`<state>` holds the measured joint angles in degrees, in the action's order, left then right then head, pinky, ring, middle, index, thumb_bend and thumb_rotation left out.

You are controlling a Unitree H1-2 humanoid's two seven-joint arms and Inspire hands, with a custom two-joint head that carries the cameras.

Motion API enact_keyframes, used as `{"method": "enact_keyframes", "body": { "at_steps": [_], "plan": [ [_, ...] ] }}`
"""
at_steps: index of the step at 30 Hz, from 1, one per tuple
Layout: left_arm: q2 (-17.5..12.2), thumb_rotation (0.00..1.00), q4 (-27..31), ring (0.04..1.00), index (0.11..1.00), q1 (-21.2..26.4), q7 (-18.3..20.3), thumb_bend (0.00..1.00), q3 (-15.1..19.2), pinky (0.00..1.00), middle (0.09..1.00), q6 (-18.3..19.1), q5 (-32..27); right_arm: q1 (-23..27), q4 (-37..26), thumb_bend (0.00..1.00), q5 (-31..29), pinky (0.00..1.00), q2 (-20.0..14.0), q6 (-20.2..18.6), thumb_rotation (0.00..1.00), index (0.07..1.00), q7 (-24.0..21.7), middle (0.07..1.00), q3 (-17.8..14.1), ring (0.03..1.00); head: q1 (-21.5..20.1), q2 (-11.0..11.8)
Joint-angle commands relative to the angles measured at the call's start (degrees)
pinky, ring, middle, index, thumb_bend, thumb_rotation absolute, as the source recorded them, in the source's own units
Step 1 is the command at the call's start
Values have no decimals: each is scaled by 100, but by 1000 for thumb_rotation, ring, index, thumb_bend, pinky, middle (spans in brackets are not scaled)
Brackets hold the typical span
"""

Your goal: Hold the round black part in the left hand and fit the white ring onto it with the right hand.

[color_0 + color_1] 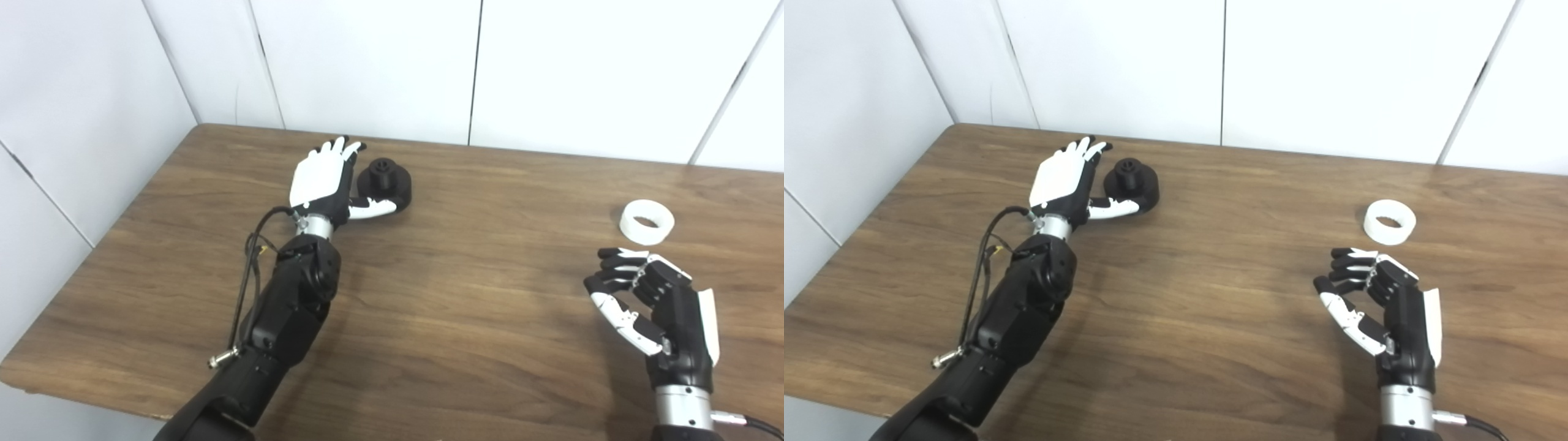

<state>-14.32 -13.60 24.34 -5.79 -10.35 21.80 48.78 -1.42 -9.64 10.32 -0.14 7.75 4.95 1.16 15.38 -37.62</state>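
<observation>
Black part [384, 181] sits on the table [465, 318], resting on its wide base with the small hub pointing up, at the far left of the work area. My left hand [323, 184] is beside it: fingers [335, 147] straight and spread along its left flank, thumb [372, 210] reaching under its near edge. Nothing is gripped yet; whether any finger actually touches the part I cannot tell.

Step in hand: grasp the part. Curl the fingers round the wide base, not the hub, so the hub stays free for the ring. Close thumb and fingers together, or the part may skid away across the smooth wood. Lift only once the grip is firm, keeping the hub upward.

My right hand [649, 306] hovers with fingers half curled and apart, holding nothing. White ring [647, 222] lies flat on the table just beyond those fingertips, well apart from the black part.
</observation>
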Motion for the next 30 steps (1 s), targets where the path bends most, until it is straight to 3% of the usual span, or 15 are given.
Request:
{"method": "enact_keyframes", "body": {
  "at_steps": [1,13,30],
  "plan": [
    [-147,550,-32,1000,911,360,-201,946,-9,1000,1000,24,110,53,-201,504,-5,425,-15,171,156,499,7,643,-11,530,4,-4],
    [-220,526,-385,1000,914,476,-222,990,-67,1000,1000,188,15,39,-263,504,-28,417,-22,162,157,499,-3,635,-33,520,-27,-43],
    [-259,545,-757,1000,894,538,-80,1000,-321,991,1000,115,-193,60,-348,505,11,414,-10,43,155,499,-3,639,-41,517,-59,-73]
  ]
}}
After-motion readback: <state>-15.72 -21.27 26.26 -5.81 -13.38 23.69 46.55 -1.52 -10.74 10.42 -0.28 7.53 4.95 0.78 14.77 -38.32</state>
